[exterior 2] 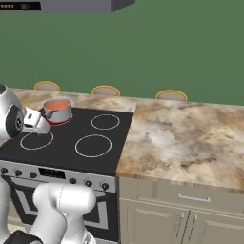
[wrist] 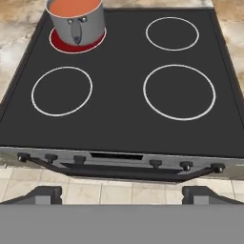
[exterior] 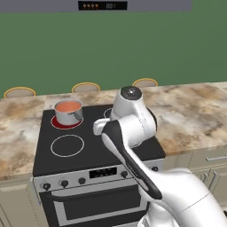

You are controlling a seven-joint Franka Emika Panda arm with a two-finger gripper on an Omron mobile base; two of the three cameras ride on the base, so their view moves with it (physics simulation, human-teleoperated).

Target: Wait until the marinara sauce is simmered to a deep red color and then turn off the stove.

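The marinara sauce (wrist: 74,5) sits in a small steel saucepan (wrist: 78,21) on the back-left burner (wrist: 76,43) of the stove (wrist: 119,105), and that burner glows red under the pan while the other three rings stay plain white, so the heat looks to be on. The sauce reads as a pale orange-red, not yet a deep red, so by these pictures the waiting part of the task seems unfinished. The gripper (wrist: 121,193) hangs in front of the stove and above its front edge, its two dark tips spread wide apart with nothing between them, well away from the row of small black knobs (wrist: 50,157) on the silver front panel (wrist: 116,156). Nothing has been turned: the knob step is left, and which knob governs the lit burner cannot be told from here. In the left base view the arm (exterior: 133,128) is folded over the cooktop's right side, clear of the pan
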